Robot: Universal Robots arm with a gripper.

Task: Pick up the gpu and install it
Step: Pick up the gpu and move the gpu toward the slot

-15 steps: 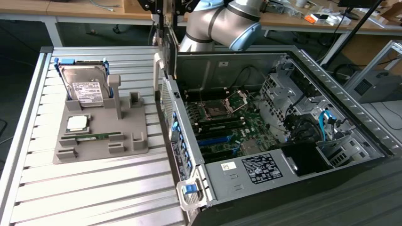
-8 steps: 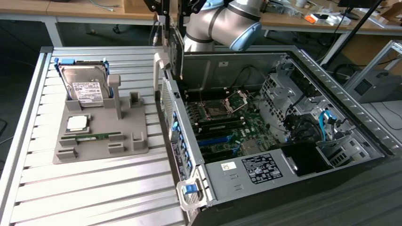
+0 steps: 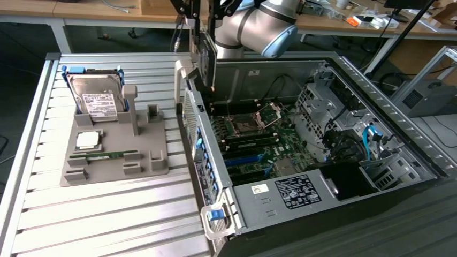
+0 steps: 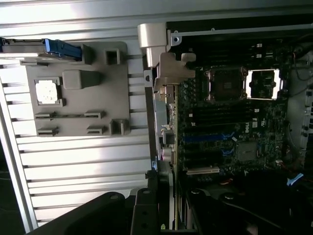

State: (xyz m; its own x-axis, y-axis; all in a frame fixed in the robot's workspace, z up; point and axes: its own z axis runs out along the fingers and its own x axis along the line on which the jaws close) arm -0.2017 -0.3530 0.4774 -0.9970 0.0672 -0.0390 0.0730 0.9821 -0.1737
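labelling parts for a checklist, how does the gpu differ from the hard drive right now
The gpu is dark; the hard drive is silver with a white label. The gpu hangs in the air over the edge of the open computer case; the hard drive stands in a slot of the gray holder. The gpu is seen edge-on; the hard drive shows its broad face. Both are flat and roughly upright.

Dark gpu [image 3: 208, 59], upright, aloft
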